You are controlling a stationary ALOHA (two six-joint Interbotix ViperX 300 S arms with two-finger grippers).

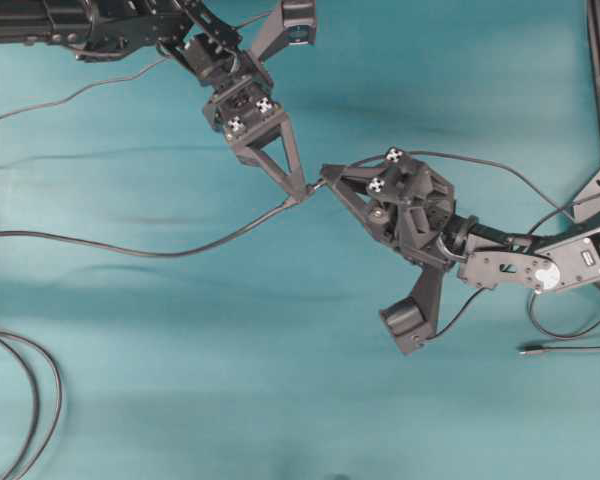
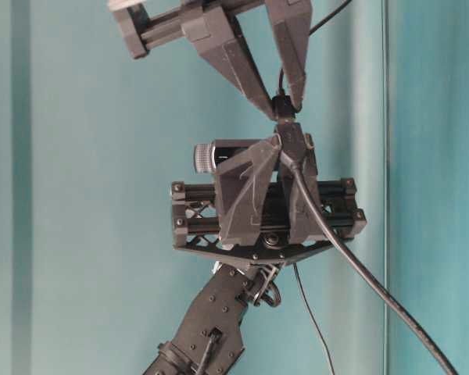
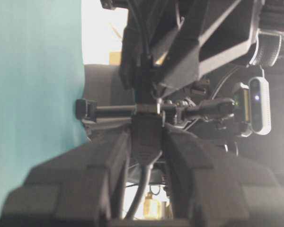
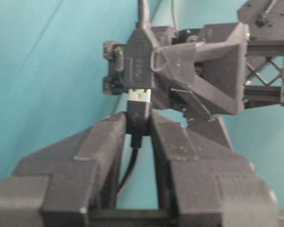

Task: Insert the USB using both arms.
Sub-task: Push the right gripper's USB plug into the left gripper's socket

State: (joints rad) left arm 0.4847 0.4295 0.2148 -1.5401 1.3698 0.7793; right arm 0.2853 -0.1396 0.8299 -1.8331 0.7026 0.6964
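Meeting tip to tip at mid-frame of the overhead view, both arms hang above the teal worktop (image 1: 180, 400). The right gripper (image 4: 138, 124) is clamped on the USB (image 4: 137, 113), whose silver tip sits partly inside the socket (image 4: 139, 64). The left gripper (image 1: 302, 188) pinches that socket, its grey cable (image 1: 130, 248) trailing to the left edge.
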